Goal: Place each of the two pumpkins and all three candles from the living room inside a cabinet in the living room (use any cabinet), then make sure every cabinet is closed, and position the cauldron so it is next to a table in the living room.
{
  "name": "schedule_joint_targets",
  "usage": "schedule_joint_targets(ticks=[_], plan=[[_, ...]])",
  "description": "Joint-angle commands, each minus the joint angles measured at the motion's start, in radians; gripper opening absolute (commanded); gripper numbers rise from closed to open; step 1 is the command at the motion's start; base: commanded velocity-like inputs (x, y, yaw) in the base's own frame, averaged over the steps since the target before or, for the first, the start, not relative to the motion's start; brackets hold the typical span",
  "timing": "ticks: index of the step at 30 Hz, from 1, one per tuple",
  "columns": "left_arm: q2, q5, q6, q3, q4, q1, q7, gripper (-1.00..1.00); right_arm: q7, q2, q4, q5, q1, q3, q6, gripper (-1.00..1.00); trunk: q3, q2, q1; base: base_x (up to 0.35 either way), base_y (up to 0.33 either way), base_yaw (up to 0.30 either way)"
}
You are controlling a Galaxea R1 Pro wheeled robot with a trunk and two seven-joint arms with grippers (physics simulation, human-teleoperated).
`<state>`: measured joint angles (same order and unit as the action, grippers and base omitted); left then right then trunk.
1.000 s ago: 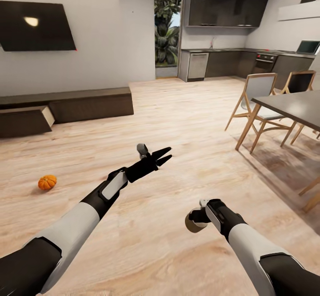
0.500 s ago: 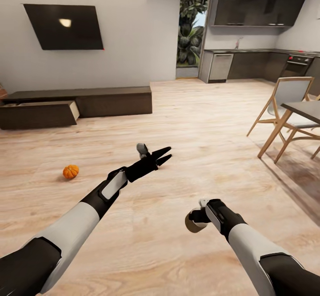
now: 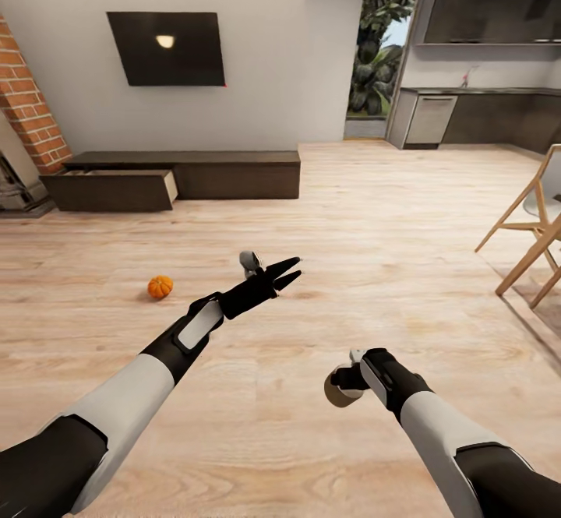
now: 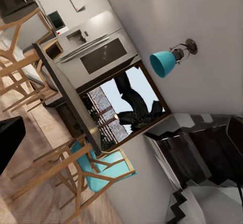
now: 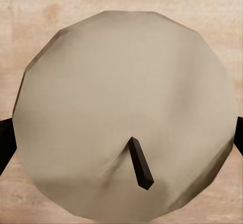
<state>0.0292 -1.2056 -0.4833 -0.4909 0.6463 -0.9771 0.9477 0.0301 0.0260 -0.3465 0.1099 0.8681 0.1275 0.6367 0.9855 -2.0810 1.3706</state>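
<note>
Head view: right gripper low over the bare wood floor, fingers closed on a candle, a squat grey-beige cylinder held by its sides. Left gripper stretched forward, its two dark fingers parted, nothing between them. One pumpkin sits on the floor, well apart from both arms, between robot and cabinet. Cabinet runs along the far wall under a dark wall screen; its left drawer stands pulled out, pale inside just visible at the top edge. Left wrist view: kitchen and dining area, tilted; wooden chair with a teal seat, teal wall lamp; a dark sliver at the frame edge may be a finger, cannot tell. Right wrist view: candle top close up, short black wick, dark fingers pressing at both sides. Judgement: candle looks light, stiff and waxy-smooth, so a firm side grip at mid-height suits it. Pumpkin looks light and hard, ribbed and round; take it across the widest part, not by the stem, as it may roll.
</note>
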Motion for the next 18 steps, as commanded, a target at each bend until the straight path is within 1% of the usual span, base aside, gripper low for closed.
schedule_joint_targets(ticks=[1, 8, 12, 18], plan=[[0.000, 0.000, 0.000, 0.000, 0.000, 0.000, 0.000, 1.00, -0.001, 0.000, 0.000, 0.003, 0.000, 0.000, 0.000, -1.00, 0.000, 0.000, 0.000, 0.000, 0.000, 0.286], [0.000, 0.000, 0.000, 0.000, -0.001, 0.000, 0.000, 1.00, -0.001, 0.000, 0.000, 0.004, 0.000, 0.000, 0.000, -1.00, 0.000, 0.000, 0.000, 0.018, -0.015, 0.273], [0.000, 0.000, 0.000, 0.000, -0.001, 0.000, 0.000, 1.00, -0.001, -0.001, 0.000, 0.003, 0.000, 0.000, 0.000, -1.00, 0.000, 0.000, 0.000, 0.162, -0.110, 0.067], [0.000, -0.001, 0.000, 0.000, -0.003, 0.000, 0.000, 1.00, 0.000, -0.001, 0.003, 0.002, 0.000, 0.000, 0.000, -1.00, 0.000, 0.000, 0.000, 0.255, -0.133, 0.008]])
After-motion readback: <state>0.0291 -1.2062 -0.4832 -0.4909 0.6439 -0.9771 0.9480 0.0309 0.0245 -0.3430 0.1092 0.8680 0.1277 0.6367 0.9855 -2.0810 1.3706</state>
